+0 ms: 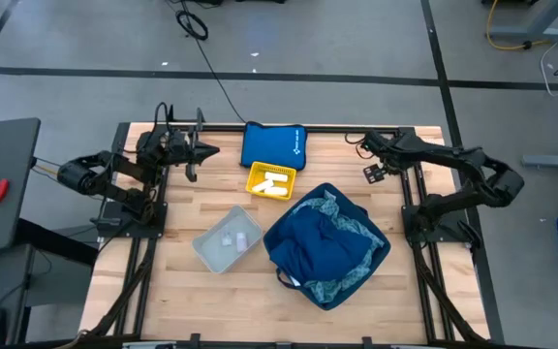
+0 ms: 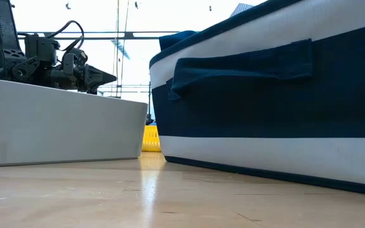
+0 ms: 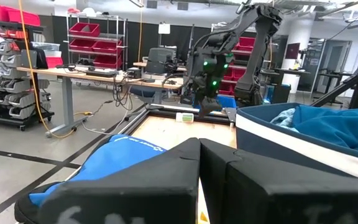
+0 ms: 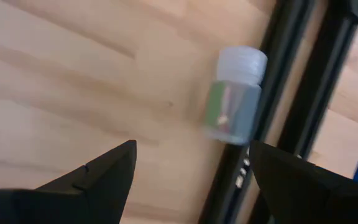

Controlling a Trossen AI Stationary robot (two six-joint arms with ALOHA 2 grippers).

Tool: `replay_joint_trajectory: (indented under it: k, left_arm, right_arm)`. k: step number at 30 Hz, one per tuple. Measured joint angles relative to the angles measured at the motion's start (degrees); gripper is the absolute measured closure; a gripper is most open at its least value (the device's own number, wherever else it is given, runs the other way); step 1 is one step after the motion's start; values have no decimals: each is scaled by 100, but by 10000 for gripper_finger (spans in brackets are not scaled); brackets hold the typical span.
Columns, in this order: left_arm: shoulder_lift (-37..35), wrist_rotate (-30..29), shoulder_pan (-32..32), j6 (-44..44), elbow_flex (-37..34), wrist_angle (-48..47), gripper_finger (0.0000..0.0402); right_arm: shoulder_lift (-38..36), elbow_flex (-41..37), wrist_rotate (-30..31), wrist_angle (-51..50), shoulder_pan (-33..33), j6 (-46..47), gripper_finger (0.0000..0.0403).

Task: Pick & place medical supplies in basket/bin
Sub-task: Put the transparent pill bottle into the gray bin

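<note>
Two cloths (image 1: 329, 242) fill basket (image 1: 376, 267); rolls (image 1: 272, 181) in yellow tray (image 1: 256, 173).

A yellow tray (image 1: 271, 181) holds white rolls (image 1: 275, 182). The basket (image 2: 265, 101) is navy with white bands, its cloth (image 1: 332, 242) dark blue edged with patterned light blue. The bin (image 1: 227, 239) is grey, the table (image 1: 192, 301) pale wood.

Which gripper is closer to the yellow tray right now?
Left. The shut left gripper hovers just off the yellow tray, near the table's back edge. The open right gripper sits farther off on the tray's other side.
</note>
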Motion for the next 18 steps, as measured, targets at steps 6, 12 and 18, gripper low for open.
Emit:
replay_joint_trajectory:
  k: [6, 12, 18]
  left_arm:
    - [0, 130, -1, -6, 0, 18, 400]
    - [0, 156, 0, -6, 0, 24, 400]
    - [0, 153, -1, 20, 0, 26, 400]
  right_arm:
    - [639, 9, 50, 608, -149, -155, 80]
    - [875, 44, 319, 619, -274, -273, 80]
    - [875, 44, 259, 738, -305, -389, 80]
